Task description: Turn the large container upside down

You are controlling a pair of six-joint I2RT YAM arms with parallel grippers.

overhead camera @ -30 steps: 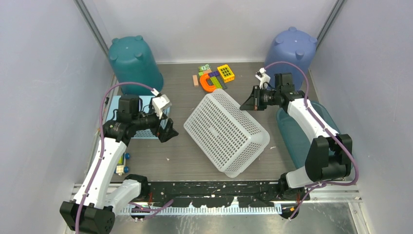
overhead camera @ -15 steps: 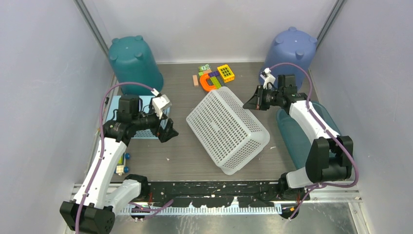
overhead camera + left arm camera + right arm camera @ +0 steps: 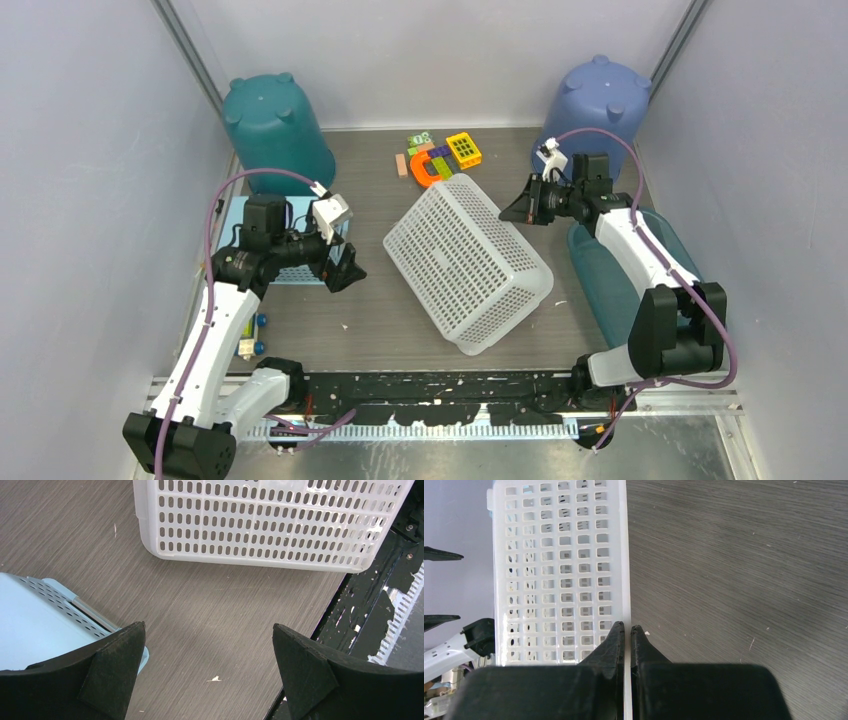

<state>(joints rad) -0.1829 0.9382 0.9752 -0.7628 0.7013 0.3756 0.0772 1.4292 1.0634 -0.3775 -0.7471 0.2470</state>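
Observation:
The large container, a white perforated basket (image 3: 465, 265), lies tilted in the middle of the table with its slotted underside turned up. My right gripper (image 3: 508, 212) is partway along its far right side, shut on the thin white rim. In the right wrist view that rim runs between the fingertips of the right gripper (image 3: 626, 626), with the basket wall (image 3: 559, 570) to their left. My left gripper (image 3: 345, 268) hangs open over bare table, apart from the basket (image 3: 270, 525). Nothing sits between the fingertips of the left gripper (image 3: 207, 630).
An upturned teal bucket (image 3: 275, 125) stands back left, a blue one (image 3: 597, 100) back right. A dark teal bin (image 3: 600, 275) lies under the right arm. Colourful toys (image 3: 440, 158) sit at the back. A light blue crate (image 3: 290, 262) is beside the left gripper. A black rail (image 3: 440, 385) lines the near edge.
The right gripper has drawn the basket's far right side slightly toward the back right, and the basket shifted with it. The left arm has stayed still.

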